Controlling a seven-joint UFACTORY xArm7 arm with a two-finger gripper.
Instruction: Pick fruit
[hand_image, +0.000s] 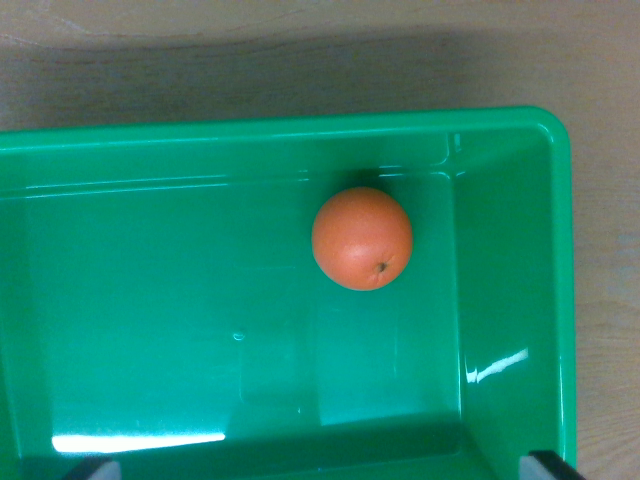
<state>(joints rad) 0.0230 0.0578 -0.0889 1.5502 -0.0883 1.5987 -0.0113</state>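
An orange (362, 238) lies on the floor of a green plastic bin (515, 250), near the far right corner of the bin in the wrist view. Its stem dimple faces the lower right. Only the dark tips of my gripper (322, 470) show, at the bottom edge of the picture: one fingertip (92, 469) at the wrist view's left, the other at the right corner. They stand wide apart, open, with nothing between them. The orange sits well above them in the picture, apart from both.
The bin's rim (300, 127) runs across the top and down the right side. Its sloping right wall is close to the orange. A wooden tabletop (300, 55) shows beyond the bin at the top and along the right edge.
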